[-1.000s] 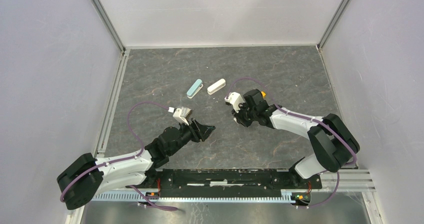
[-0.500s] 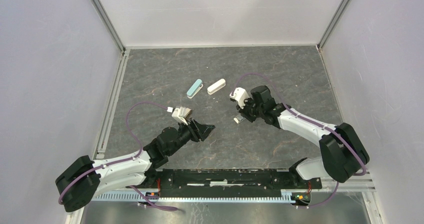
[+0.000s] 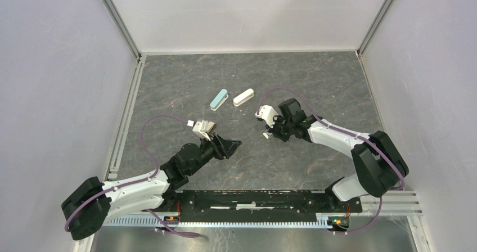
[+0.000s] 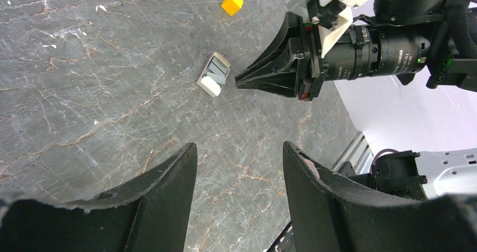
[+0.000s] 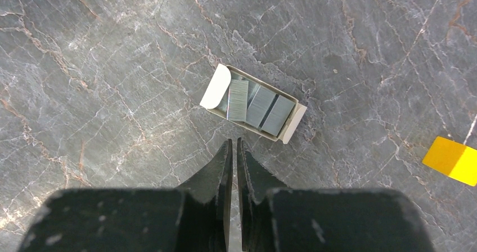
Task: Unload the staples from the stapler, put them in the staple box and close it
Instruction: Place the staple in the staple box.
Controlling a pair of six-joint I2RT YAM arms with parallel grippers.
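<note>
The right claw (image 5: 233, 146) is pinched shut, with only a hairline slit between its two dark fingers and nothing in it. Its tip points at the long side of a small open box (image 5: 218, 87) and sits just beside it, with a sliver of the grey marbled surface (image 5: 112, 66) showing between them. I cannot tell how high the tip hangs above the surface. The staples (image 5: 238, 100) lie inside that box as silvery strips side by side, the one nearest the rounded end flap looking brightest. Where one strip ends and the next begins is hard to make out, and the box walls hide their edges.

The left claw (image 4: 239, 151) stands open and holds nothing, its fingers spread wide. Only the fingertips show; the rest is cut off at the bottom of its own camera's view. It sits well apart from the box, facing it and the right claw.

A yellow cube (image 5: 454, 160) rests on the surface off to one side of the box, partly cut off by the edge of the right wrist view. From above, the right arm covers that spot, and the box is no more than a pale speck at the claw's tip.

Farther back lie a teal oblong (image 3: 219, 99) and a white oblong (image 3: 243, 97), near each other but not touching. They are too small to show any detail, so I cannot say which one is the stapler.
</note>
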